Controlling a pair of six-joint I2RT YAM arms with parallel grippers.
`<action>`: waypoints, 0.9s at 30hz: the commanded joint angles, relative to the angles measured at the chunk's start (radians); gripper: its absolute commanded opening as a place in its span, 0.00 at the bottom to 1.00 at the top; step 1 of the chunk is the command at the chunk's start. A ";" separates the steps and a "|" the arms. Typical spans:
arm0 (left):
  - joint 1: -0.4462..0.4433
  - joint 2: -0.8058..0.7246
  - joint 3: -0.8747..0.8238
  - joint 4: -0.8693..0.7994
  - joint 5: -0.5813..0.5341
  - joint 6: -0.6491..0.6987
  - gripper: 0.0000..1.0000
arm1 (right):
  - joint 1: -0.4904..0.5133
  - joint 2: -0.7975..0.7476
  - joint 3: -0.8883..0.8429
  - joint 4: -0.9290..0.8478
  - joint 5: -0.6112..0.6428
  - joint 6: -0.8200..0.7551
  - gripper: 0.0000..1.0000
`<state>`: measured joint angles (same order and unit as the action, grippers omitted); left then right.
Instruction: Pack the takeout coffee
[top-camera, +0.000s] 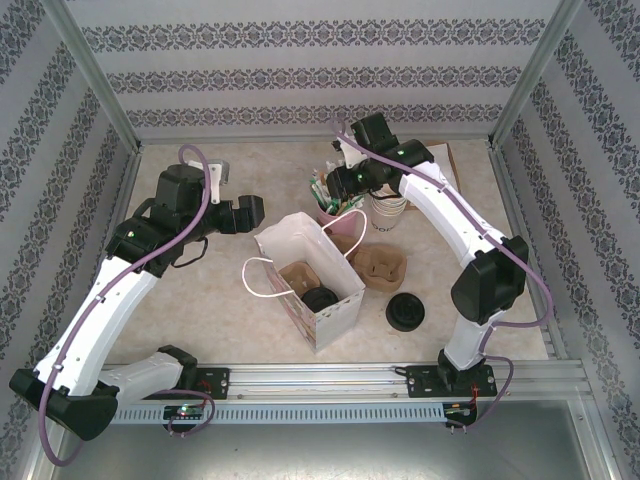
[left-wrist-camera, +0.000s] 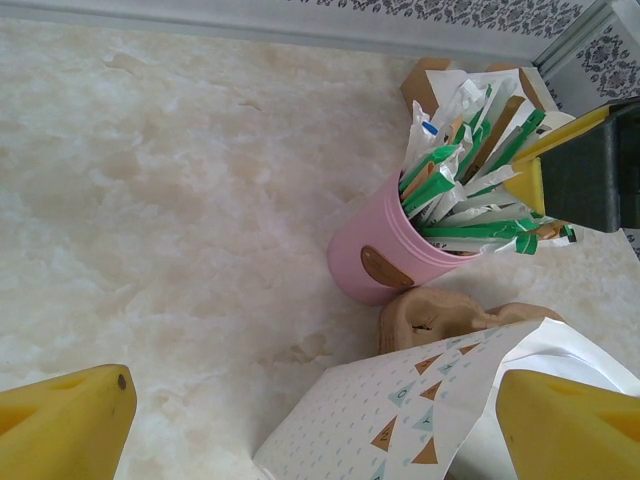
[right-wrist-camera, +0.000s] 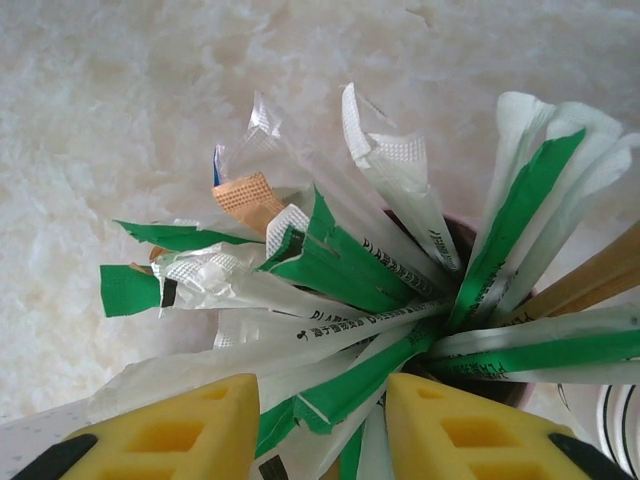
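Note:
The takeout coffee (top-camera: 320, 298) stands inside the white patterned paper bag (top-camera: 335, 300), in a brown cardboard carrier. Its black lid faces up and the cup body is hidden. My left gripper (top-camera: 254, 212) hovers by the bag's far left corner. In the left wrist view this gripper (left-wrist-camera: 315, 420) is open wide, and the bag's printed wall (left-wrist-camera: 400, 410) reaches up between its yellow fingers. My right gripper (top-camera: 343, 185) hangs over the pink cup of wrapped straws (top-camera: 329, 208). Seen from its wrist, it (right-wrist-camera: 322, 420) is open, with green and white straw wrappers (right-wrist-camera: 350, 390) between its pads.
A stack of lidless cream cups (top-camera: 388, 210) stands right of the pink cup (left-wrist-camera: 385, 255). Brown cardboard carriers (top-camera: 380, 268) lie right of the bag, and a loose black lid sits nearer the front. Patterned walls and metal posts enclose the table.

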<state>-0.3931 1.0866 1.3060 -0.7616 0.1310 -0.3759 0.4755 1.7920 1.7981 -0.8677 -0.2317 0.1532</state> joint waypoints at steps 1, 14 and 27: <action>-0.010 -0.010 -0.007 0.025 0.013 -0.016 0.93 | 0.002 0.016 0.033 -0.011 0.028 0.014 0.38; -0.010 -0.007 -0.009 0.028 0.016 -0.018 0.93 | -0.002 0.036 0.074 0.000 0.033 0.043 0.36; -0.011 -0.001 -0.007 0.030 0.018 -0.020 0.93 | -0.004 0.044 0.081 -0.007 0.007 0.032 0.38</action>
<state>-0.3931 1.0866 1.3052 -0.7612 0.1390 -0.3828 0.4747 1.8397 1.8763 -0.8680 -0.2108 0.1867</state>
